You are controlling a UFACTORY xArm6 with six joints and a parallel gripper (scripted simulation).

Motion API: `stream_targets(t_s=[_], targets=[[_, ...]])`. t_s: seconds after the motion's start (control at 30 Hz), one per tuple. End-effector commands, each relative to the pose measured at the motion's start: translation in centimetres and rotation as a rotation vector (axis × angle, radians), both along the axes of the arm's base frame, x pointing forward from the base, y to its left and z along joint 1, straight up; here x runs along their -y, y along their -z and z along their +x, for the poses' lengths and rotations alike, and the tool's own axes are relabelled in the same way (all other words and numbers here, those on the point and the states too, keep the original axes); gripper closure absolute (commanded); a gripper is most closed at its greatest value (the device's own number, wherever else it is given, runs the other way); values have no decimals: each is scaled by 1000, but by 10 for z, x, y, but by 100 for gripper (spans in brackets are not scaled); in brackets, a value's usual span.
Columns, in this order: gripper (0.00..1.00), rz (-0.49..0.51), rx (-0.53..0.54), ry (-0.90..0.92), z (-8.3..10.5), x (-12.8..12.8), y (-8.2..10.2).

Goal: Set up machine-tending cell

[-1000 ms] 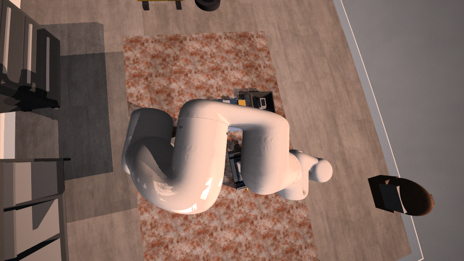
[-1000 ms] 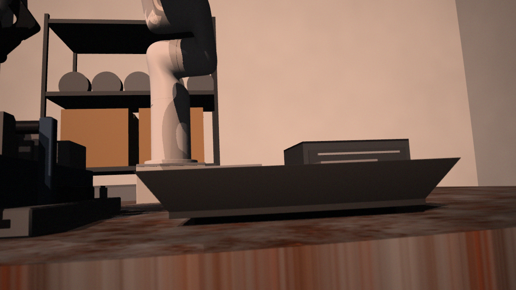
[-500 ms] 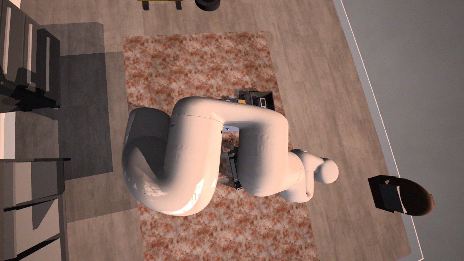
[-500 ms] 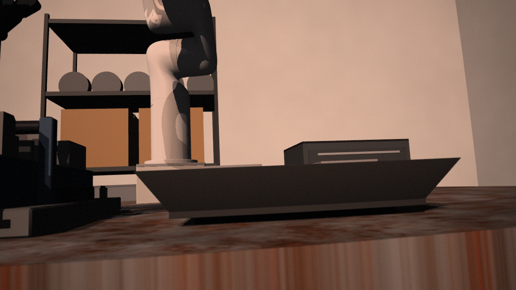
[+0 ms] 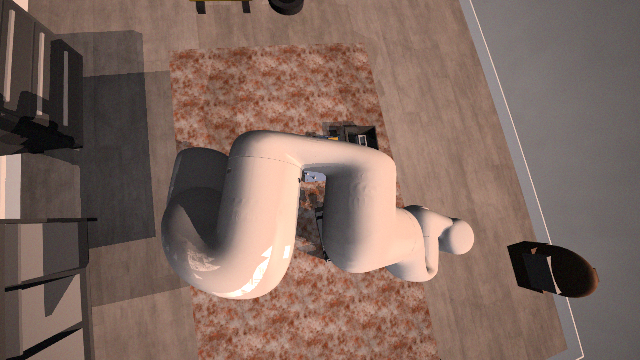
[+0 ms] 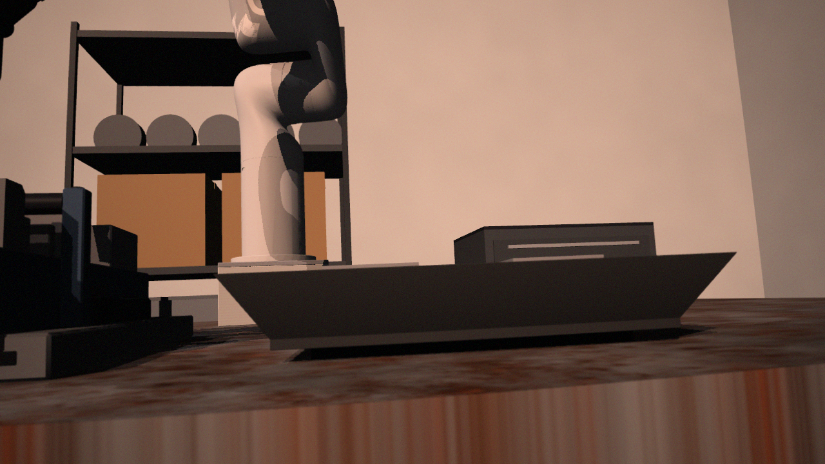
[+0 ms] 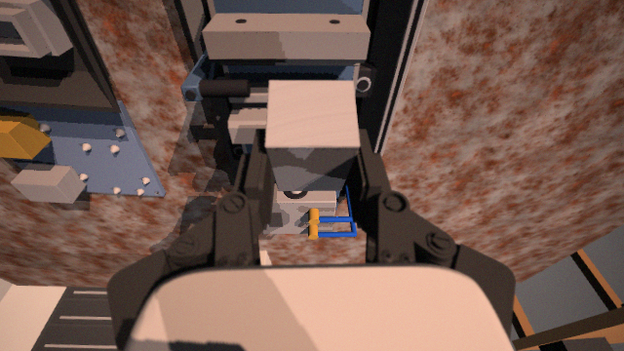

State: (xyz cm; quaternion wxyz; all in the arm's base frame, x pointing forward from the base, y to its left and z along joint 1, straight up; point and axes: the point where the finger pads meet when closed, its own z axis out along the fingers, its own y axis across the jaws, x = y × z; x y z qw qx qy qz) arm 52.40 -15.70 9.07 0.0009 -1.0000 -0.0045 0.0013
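In the wrist view my gripper (image 7: 310, 149) is shut on a pale aluminium blank (image 7: 309, 117) and holds it above the vise opening. The fixed jaw (image 7: 287, 36), a pale block with two holes, lies beyond the blank. The jaw block with blue hoses (image 7: 304, 212) lies below it, near my fingers. The work stop (image 7: 224, 88), a short dark rod, sticks into the opening on the left. One low bar (image 7: 246, 124) shows left of the blank; the other is hidden. The blue infeed plate (image 7: 104, 146) with pins lies at the left.
A brass blank (image 7: 19, 138) and a second aluminium blank (image 7: 46, 182) lie at the infeed plate's left edge. The dark outfeed tray (image 6: 472, 294) stands on the table and also shows in the overhead view (image 5: 358, 134). My arm (image 5: 277, 201) hides the vise from overhead.
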Motion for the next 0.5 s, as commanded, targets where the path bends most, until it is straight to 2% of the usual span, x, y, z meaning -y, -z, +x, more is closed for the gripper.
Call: stream_targets(t_s=[0.0,0.3,0.47], targets=[[100,-2,5,0,2,0,-4],[100,-2,5,-15,1,-3,-5],[100,-2,5,-132,-5,-33,-8]])
